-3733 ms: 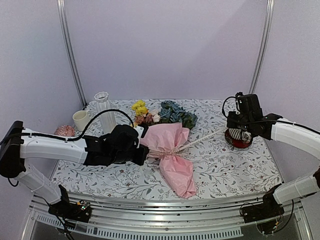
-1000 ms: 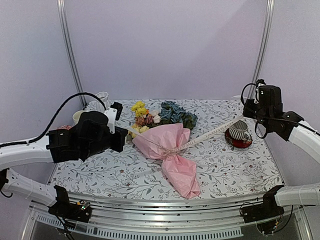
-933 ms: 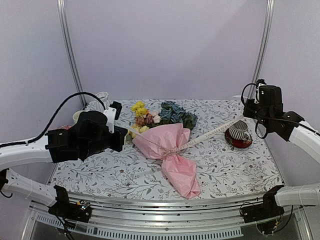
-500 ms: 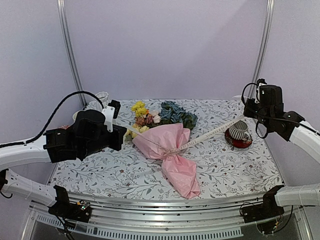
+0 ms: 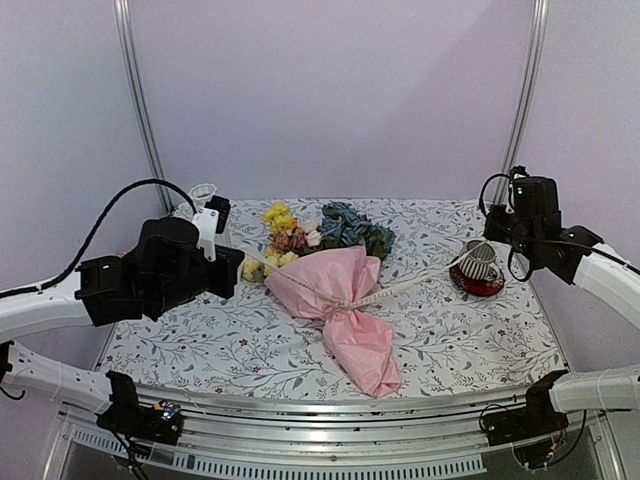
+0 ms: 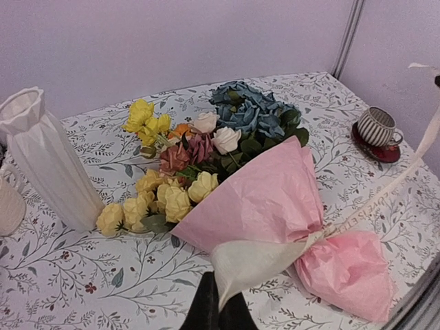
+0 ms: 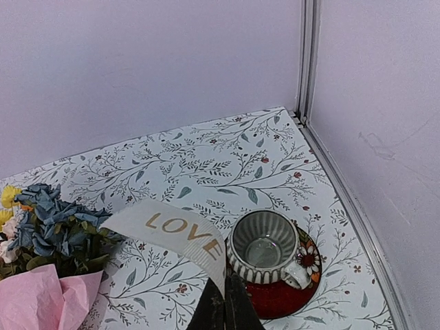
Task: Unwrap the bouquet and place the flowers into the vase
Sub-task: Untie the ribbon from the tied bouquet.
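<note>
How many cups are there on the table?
2. A striped cup sits on a red saucer at the right. A cream cup peeks in at the left, beside the white vase, mostly cut off. Others might hide behind the left arm.

One bouquet (image 5: pixel 332 285), one white vase (image 6: pixel 51 172), one ribbon (image 6: pixel 240 265), one striped cup (image 7: pixel 260 273) (on one red saucer (image 7: pixel 269 302)).
</note>
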